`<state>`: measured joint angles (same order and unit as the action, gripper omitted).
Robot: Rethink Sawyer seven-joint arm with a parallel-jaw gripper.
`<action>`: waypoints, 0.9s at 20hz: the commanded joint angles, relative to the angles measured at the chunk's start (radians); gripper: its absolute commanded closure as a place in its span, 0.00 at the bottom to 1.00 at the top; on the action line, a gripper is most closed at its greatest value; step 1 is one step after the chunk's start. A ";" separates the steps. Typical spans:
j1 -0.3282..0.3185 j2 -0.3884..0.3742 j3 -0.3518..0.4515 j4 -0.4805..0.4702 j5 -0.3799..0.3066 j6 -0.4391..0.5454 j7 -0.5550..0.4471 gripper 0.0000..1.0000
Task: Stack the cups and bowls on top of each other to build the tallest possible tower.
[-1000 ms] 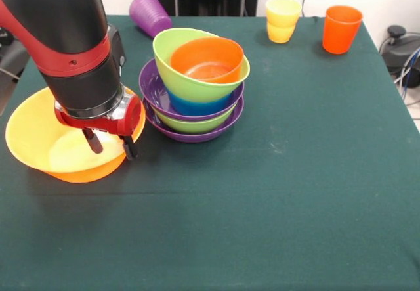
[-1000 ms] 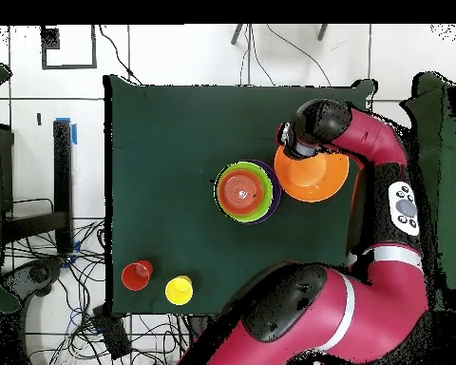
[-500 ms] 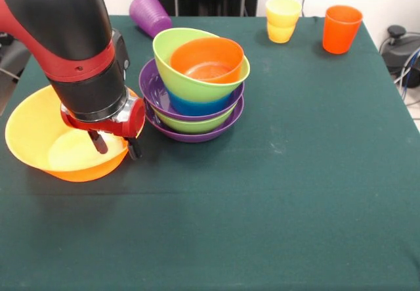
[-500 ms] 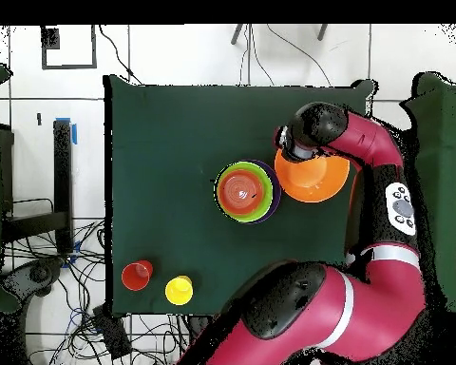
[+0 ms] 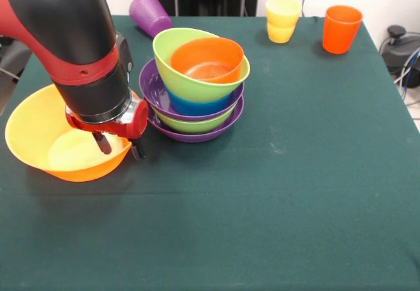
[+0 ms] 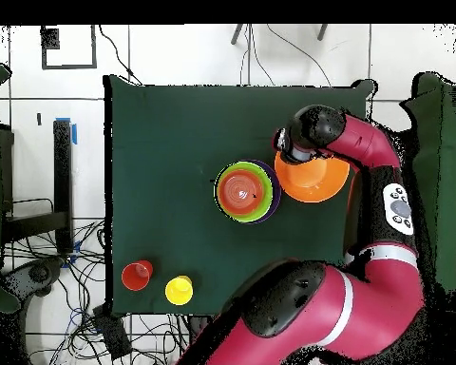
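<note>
My gripper [image 5: 119, 146] is open and stands over the right rim of the very large yellow-orange bowl [image 5: 39, 133], one finger inside it and one outside on the cloth. From above, the gripper [image 6: 287, 152] sits at that bowl's [image 6: 317, 181] edge. Right beside it stands the tower [image 5: 197, 74]: purple, green, purple, blue and green bowls with the small red-orange bowl [image 5: 207, 60] on top. It also shows in the overhead view [image 6: 244, 190]. A ribbed purple cup [image 5: 149, 14] lies on its side behind the tower. Stacked yellow-orange cups [image 5: 283, 19] and an orange-red cup [image 5: 341, 28] stand at the far right.
The green tablecloth [image 5: 295, 192] covers the whole table. Cables and a dark device [image 5: 400, 48] lie beyond the right edge. In the overhead view the two cups [image 6: 179, 289] [image 6: 137, 276] stand near the table's lower left corner.
My gripper has shifted slightly to the right, toward the tower, over the big bowl's rim. The bowls and cups have not moved.
</note>
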<state>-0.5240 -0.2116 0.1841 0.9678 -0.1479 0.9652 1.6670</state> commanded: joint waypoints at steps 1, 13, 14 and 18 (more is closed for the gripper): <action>0.024 0.040 0.027 0.048 -0.004 -0.058 0.074 0.00; 0.026 0.052 0.030 0.026 -0.003 -0.047 0.064 1.00; 0.026 0.053 0.029 0.025 -0.002 -0.045 0.064 1.00; 0.027 0.050 0.035 0.022 -0.005 -0.059 0.051 1.00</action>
<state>-0.5243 -0.2022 0.1747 0.9635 -0.1488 0.9655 1.6670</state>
